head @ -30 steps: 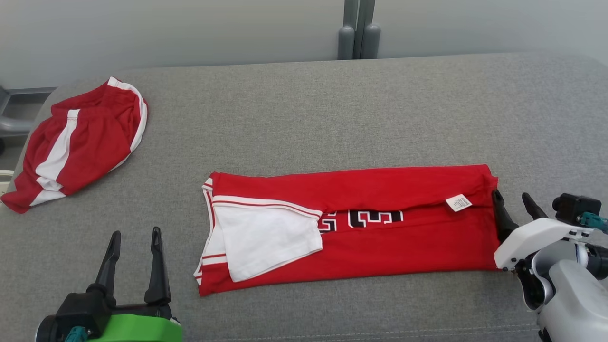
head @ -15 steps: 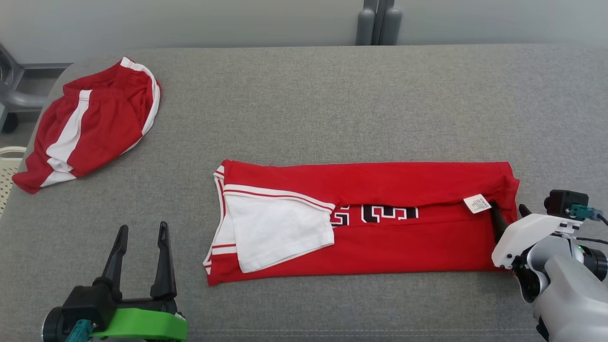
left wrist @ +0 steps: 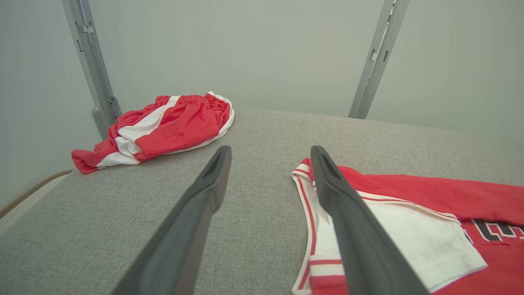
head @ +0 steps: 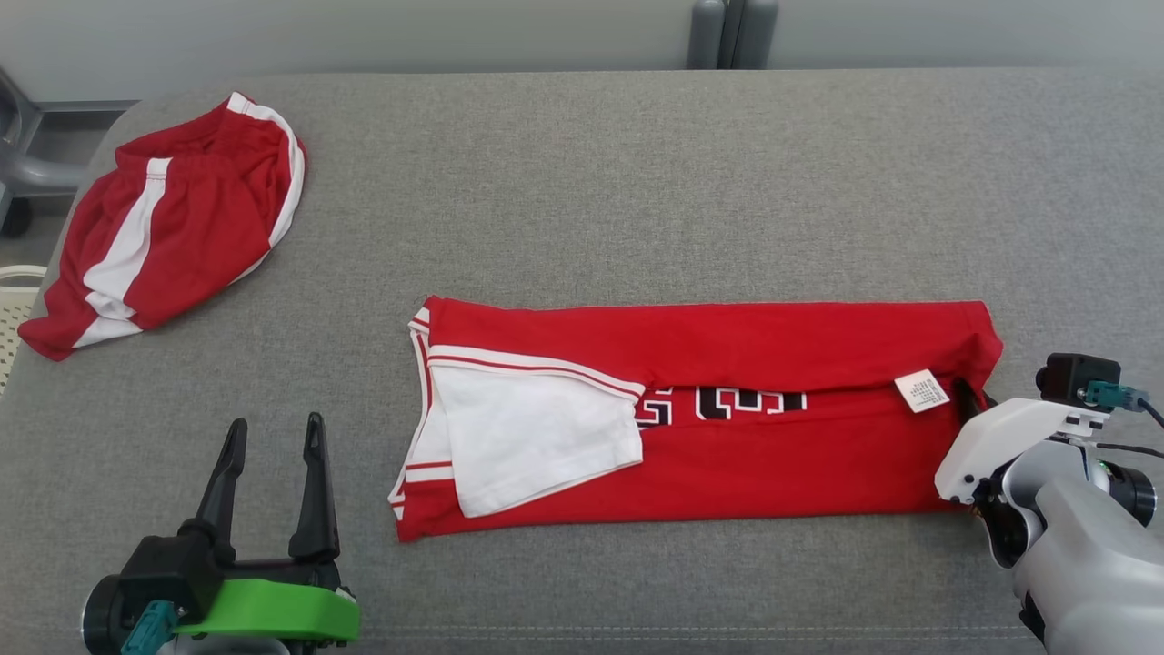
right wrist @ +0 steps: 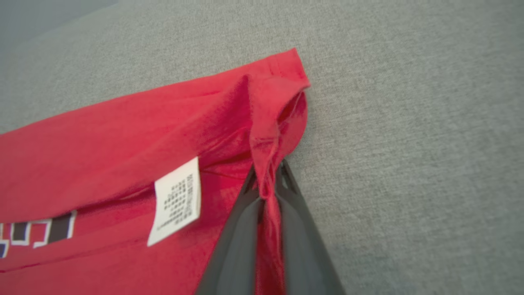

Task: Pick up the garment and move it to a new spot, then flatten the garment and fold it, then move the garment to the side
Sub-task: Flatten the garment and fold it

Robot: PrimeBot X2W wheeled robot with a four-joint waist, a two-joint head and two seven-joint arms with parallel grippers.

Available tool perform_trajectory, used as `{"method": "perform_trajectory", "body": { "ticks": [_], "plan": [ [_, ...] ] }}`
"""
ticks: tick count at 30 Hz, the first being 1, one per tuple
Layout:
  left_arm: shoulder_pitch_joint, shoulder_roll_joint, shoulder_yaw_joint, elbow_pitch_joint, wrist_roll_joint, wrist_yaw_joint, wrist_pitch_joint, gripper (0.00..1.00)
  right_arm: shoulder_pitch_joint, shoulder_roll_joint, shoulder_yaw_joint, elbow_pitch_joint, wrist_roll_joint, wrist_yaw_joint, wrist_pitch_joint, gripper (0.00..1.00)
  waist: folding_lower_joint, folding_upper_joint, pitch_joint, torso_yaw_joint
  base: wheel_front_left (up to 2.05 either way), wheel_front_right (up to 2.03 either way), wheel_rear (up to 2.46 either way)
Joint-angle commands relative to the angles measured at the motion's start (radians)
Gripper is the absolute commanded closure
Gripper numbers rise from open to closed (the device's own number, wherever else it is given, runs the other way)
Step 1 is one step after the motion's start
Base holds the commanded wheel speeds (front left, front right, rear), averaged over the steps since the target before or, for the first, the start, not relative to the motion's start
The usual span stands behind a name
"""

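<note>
The grey fabric counter [head: 582, 182] is seen stretched wide beneath a pale wall [head: 364, 32], grey posts [head: 732, 32] set behind its far edge; the folded red garment [head: 727, 437] is laid at the near middle; its right-hand hem is pinched in the right tool [right wrist: 269, 170], closed tight; the left tool [head: 273, 437] is held wide, clear of the cloth; red-and-white shorts [head: 173, 218] are heaped at the far left corner.

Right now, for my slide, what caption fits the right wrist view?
Right pincer shut on the edge of the folded red shirt, beside its white label, on grey surface.
</note>
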Motion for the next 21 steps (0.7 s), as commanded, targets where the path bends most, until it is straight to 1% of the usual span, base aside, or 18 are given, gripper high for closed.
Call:
{"method": "perform_trajectory", "body": {
  "ticks": [1, 6, 15, 19, 21],
  "plan": [
    [-0.008, 0.000, 0.008, 0.002, 0.000, -0.002, 0.000, 0.00, -0.008, -0.015, 0.005, 0.000, 0.013, -0.002, -0.014, 1.00, 0.0000, 0.0000, -0.001, -0.005, 0.00, 0.00, 0.00],
    [-0.007, 0.000, 0.013, -0.001, 0.004, -0.002, 0.000, 0.00, -0.018, -0.049, 0.022, 0.003, 0.029, -0.002, -0.030, 1.00, 0.0000, 0.0000, -0.005, -0.025, 0.00, 0.00, 0.00],
    [-0.008, 0.000, 0.008, 0.002, -0.003, 0.000, 0.000, 0.00, -0.035, -0.142, 0.033, 0.011, 0.047, -0.002, -0.046, 1.00, 0.0000, 0.0000, -0.008, -0.060, 0.00, 0.00, 0.00],
    [-0.010, 0.000, 0.008, 0.004, -0.005, 0.000, 0.000, 0.00, -0.042, -0.142, 0.040, -0.015, 0.073, -0.002, -0.039, 1.00, 0.0000, 0.0000, -0.010, -0.070, 0.00, 0.00, 0.00],
    [-0.011, 0.000, 0.007, 0.005, -0.008, 0.000, 0.000, 0.00, -0.037, -0.125, 0.045, -0.057, 0.116, -0.002, -0.024, 1.00, 0.0000, 0.0000, -0.012, -0.076, 0.00, 0.00, 0.00]
  ]
}}
